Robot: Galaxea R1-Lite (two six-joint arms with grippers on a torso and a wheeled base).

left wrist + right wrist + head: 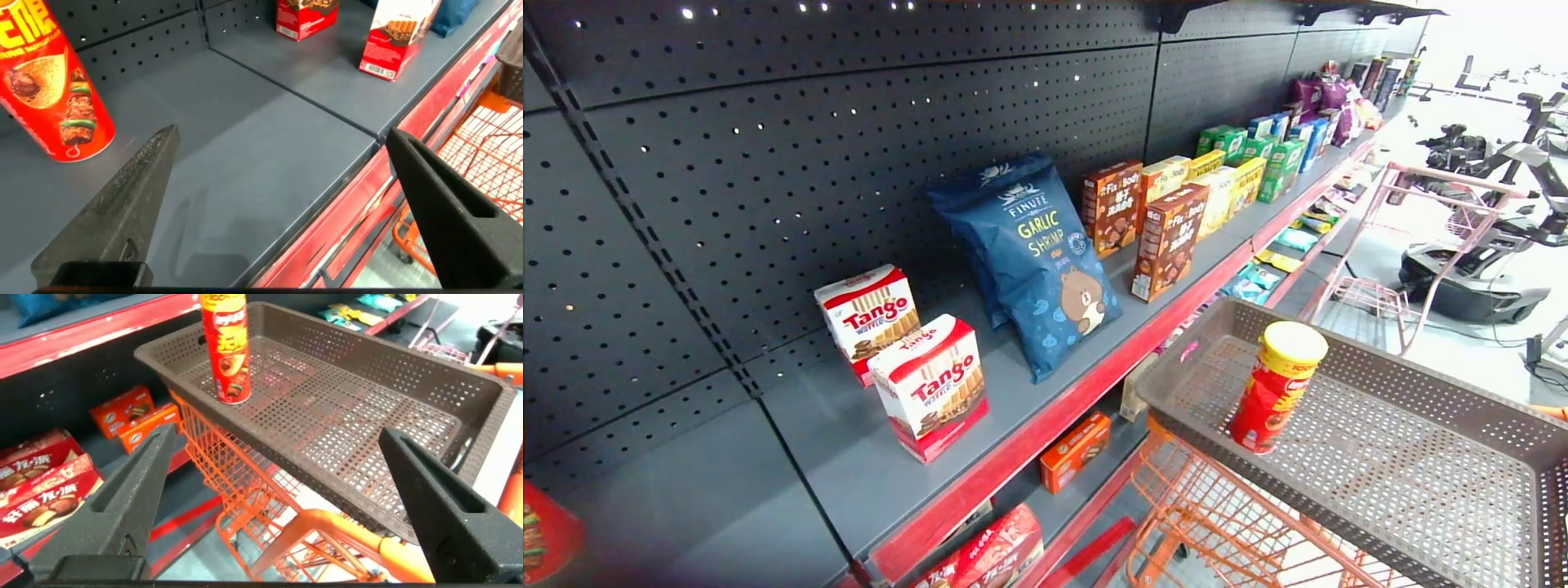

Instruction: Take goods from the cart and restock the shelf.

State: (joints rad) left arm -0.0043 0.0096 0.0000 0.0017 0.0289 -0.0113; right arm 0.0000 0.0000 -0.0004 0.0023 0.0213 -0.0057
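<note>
Starting at the far left of the shelf (849,457), there's a red shelved can (57,90) standing upright on the grey deck, close to the pegboard back, so by the look of it at least one item has made it across. Just beside it the left gripper (283,139) hovers over bare shelf, jaws spread wide with nothing between them and clear of the can. Moving right along the deck we pass the two wafer boxes (929,384), one behind the other, then the blue snack bag (1037,261) leaning back against the panel, then the brown boxes (1168,241) and the rows beyond, all faced up and looking settled. Now over to the right side: the orange cart (1217,523) sits alongside the shelf's red edge, carrying a brown perforated tray (1421,457), and one cart can (1278,384), red with a yellow lid, stands upright near the tray's shelf-side corner. That's the piece left to move, as I read it. The right gripper (278,437) hangs on the near side of the tray, well apart from the can, fingers fully open and holding nothing. So the job looks partway along, with a pick from the tray and a placement into that open stretch of deck at the left to come.
</note>
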